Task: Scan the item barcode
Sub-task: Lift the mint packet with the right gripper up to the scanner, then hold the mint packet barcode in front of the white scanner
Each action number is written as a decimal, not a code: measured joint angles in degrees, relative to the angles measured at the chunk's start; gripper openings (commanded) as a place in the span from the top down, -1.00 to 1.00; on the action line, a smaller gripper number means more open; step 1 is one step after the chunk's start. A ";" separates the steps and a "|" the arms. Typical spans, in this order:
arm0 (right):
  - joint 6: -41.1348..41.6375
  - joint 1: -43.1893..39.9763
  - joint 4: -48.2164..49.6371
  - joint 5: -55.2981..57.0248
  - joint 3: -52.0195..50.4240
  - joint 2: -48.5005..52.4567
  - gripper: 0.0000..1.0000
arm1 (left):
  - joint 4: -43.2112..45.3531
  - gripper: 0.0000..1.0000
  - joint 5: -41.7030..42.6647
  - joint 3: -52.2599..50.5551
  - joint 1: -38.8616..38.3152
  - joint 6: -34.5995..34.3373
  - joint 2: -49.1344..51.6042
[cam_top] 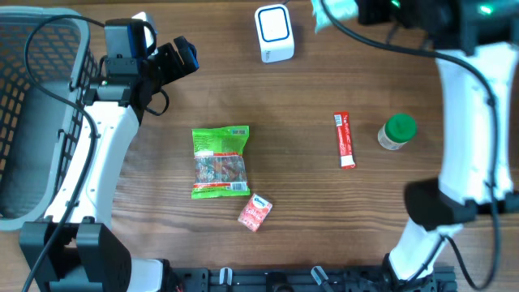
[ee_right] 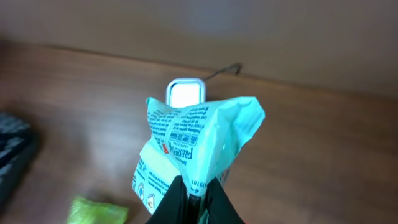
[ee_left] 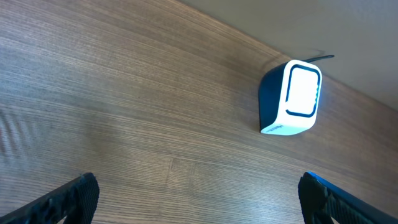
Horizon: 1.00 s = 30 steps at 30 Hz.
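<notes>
Wood-grain tabletop fills every view. At its far left sits 1 wire basket (cam_top: 18, 162), probably there to take items once they are scanned. Next comes the left gripper (cam_top: 180, 58), hanging over bare wood with its fingers spread wide and nothing between them, seemingly parked clear of the work. Further right, 1 green sweet bag (cam_top: 220, 162) and 1 small pink sachet (cam_top: 255, 213) lie flat, close together. At the back edge stands 1 white scanner (cam_top: 274, 32). Just to its right, the right gripper (ee_right: 191, 199) pinches the bottom edge of 1 teal packet (ee_right: 196, 143), holding it upright in the air with the scanner directly beyond it. I judge it is being offered to the window, though I cannot tell which face carries the barcode. Last lie 1 red stick pack (cam_top: 345, 139) and 1 green-lidded jar (cam_top: 396, 132), near each other. That makes 5 items: 4 on the table, 1 held.
</notes>
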 measured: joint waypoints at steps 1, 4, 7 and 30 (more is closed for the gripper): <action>-0.90 1.60 0.92 2.64 0.26 1.95 0.92 | 0.07 -1.00 0.00 0.00 0.00 0.02 0.00; -5.25 6.23 6.62 12.50 0.26 7.65 0.91 | 0.04 -1.00 0.02 0.00 0.00 0.02 0.00; -11.10 10.80 13.53 22.62 0.24 13.07 0.92 | 0.04 -1.00 0.02 0.00 0.00 0.02 0.00; -25.38 23.76 32.26 61.72 0.22 38.75 0.91 | 0.04 -1.00 0.02 0.00 0.00 0.00 0.00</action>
